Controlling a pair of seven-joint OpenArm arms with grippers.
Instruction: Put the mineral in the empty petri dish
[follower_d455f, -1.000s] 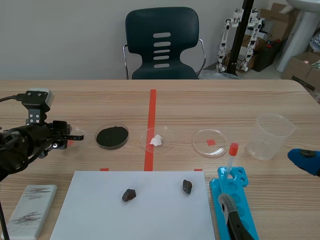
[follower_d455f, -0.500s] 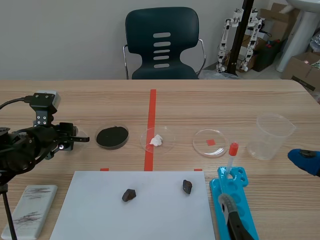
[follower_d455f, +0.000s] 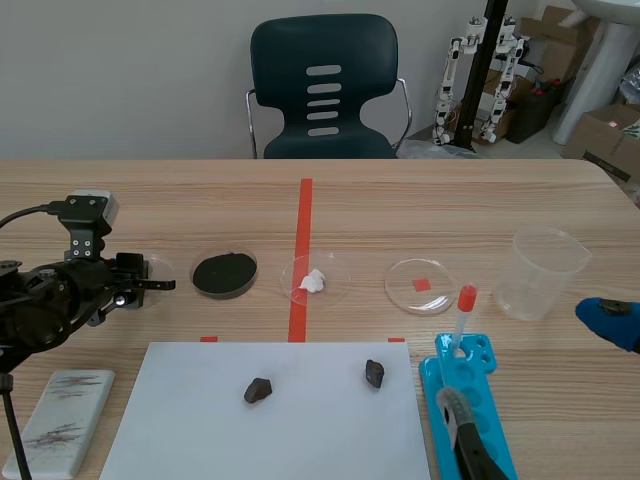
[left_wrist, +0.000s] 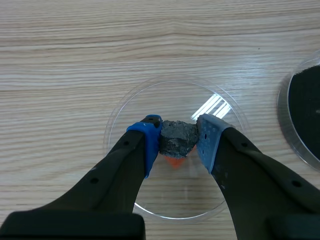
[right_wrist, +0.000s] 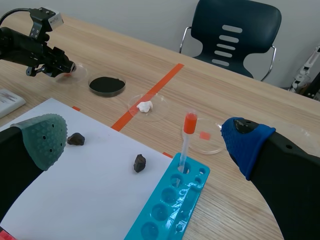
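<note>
Mineral (left_wrist: 176, 141) is clamped between the blue pads (left_wrist: 151, 139) of your left gripper (left_wrist: 178, 134). It sits over the middle of the empty petri dish (left_wrist: 116, 119), whose clear rim rings the fingertips all the way round, and an orange-red mark shows just beneath the stone. From these views you cannot tell whether the stone touches the dish floor or hangs just above it. Judging by how things lie, the pick and the carry are done and only the release is left: part the fingers, then lift clear without dragging the light dish along. Taking 12 o'clock as straight away from the robot, the dish of black powder (follower_d455f: 224, 273) lies just at 3 o'clock of your dish. Farther the same way come the dish with a white lump (follower_d455f: 314, 280) and another clear dish (follower_d455f: 420, 285). One dark stone (follower_d455f: 258, 390) and a second dark stone (follower_d455f: 374, 373) rest on the white sheet (follower_d455f: 200, 425) toward 5 o'clock. Your right gripper (right_wrist: 145, 140) sits far off at 3 o'clock, fingers spread wide and holding nothing.
</note>
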